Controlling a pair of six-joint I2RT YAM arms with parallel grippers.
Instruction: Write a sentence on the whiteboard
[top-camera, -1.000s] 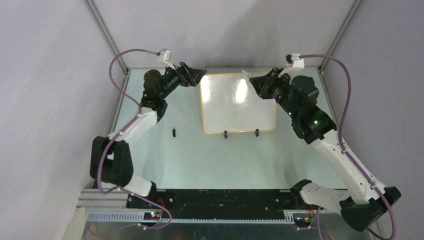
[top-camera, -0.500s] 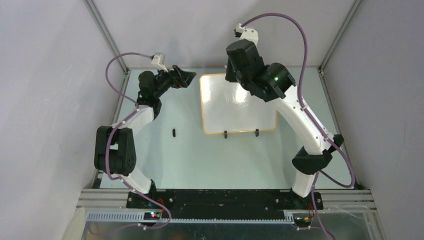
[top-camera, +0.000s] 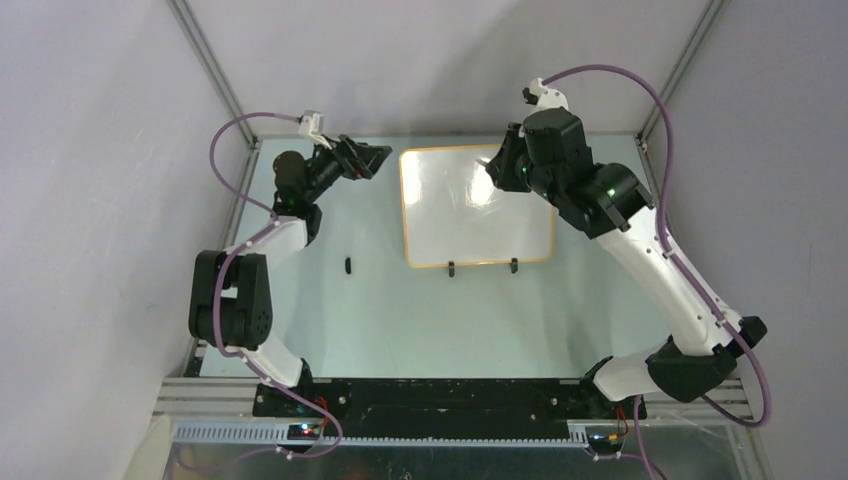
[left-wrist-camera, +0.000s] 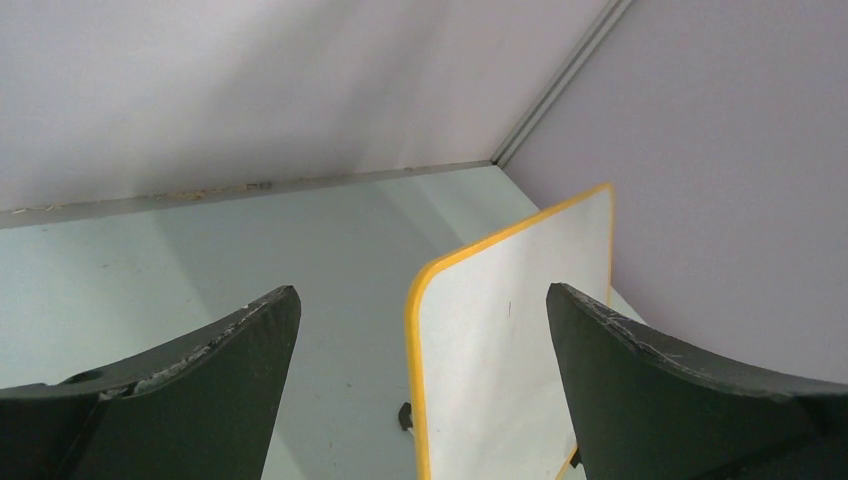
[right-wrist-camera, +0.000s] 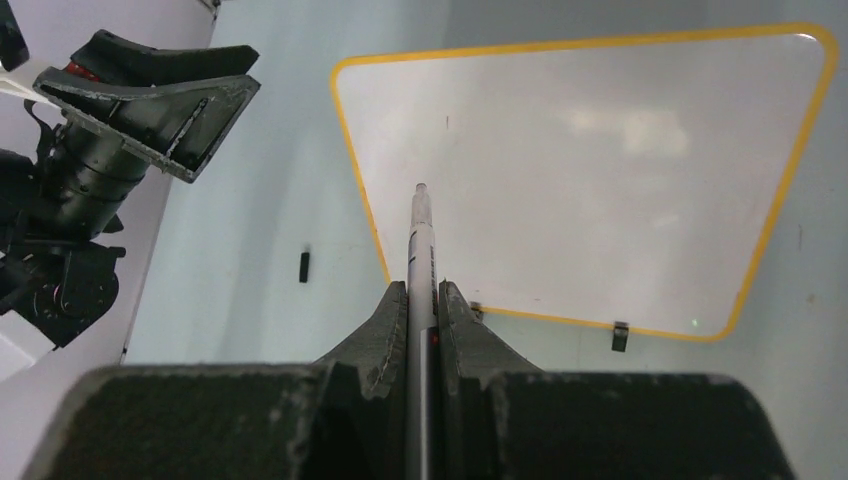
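The whiteboard (top-camera: 478, 215) stands at a slant mid-table, white with an orange rim and two black feet at its near edge. The sentence is not in view; the board's face (right-wrist-camera: 600, 180) shows only a tiny dark tick (right-wrist-camera: 447, 122). My right gripper (top-camera: 497, 166) hovers over the board's far right part, shut on a grey marker (right-wrist-camera: 421, 240) whose tip points at the board's left half. My left gripper (top-camera: 366, 158) stands open just left of the board's far left corner, nothing between its fingers (left-wrist-camera: 200, 380). The board's corner (left-wrist-camera: 500, 340) shows between them.
A small black cap (top-camera: 347, 265) lies on the pale green table (top-camera: 400, 310) left of the board's near edge. Grey walls and metal frame posts close in the back and both sides. Purple cables loop above both wrists.
The right arm swung from the board's right side up over its far edge, then back toward the far right part. The left arm drew back slightly to the left.
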